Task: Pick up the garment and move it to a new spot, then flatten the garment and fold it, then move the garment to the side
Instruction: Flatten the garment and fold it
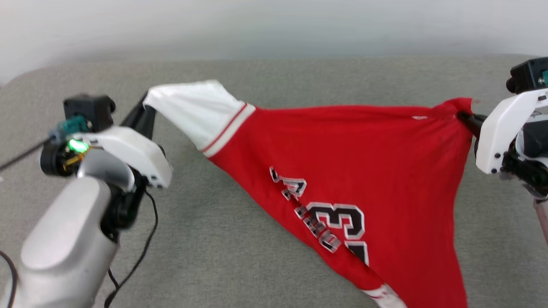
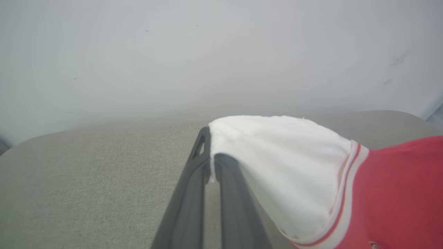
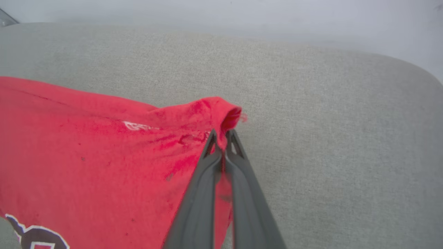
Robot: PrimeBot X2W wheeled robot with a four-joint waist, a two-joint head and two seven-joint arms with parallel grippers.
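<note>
Status: the garment [image 1: 342, 171] is held stretched between both grippers above the grey padded surface [image 1: 222, 256]. Its top edge is taut and the body sags in a triangle toward the near side. The lowest part is cut off by the frame, so contact with the surface cannot be told.

At far left, the left gripper [image 1: 147, 109] is closed on the tip of the white sleeve [image 1: 197, 111]. At far right, the right gripper [image 1: 464, 116] is closed on a small bunched corner of red fabric.

Risks:
- Slip at the left. Only a thin edge of sleeve is seen pinched in the left wrist view. If the grippers are spread further, the cloth is likely pulled out.
- Slip at the right. A small rolled fold is caught just at the gripper's tip. Same cause, plus the weight of the hanging body.
- Skewed lay-down. A sleeve and a body corner are gripped, not a matched pair, so the print [image 1: 332, 214] hangs diagonal. If lowered as is, the shirt is likely laid crooked, with the near part folded under.
- Dragging. If the garment is carried sideways low, the hanging part can be bunched against the textured surface.
- Snag. A black cable [image 1: 147, 231] is looped below the left arm [image 1: 72, 239] and could be caught on a fast move.
</note>
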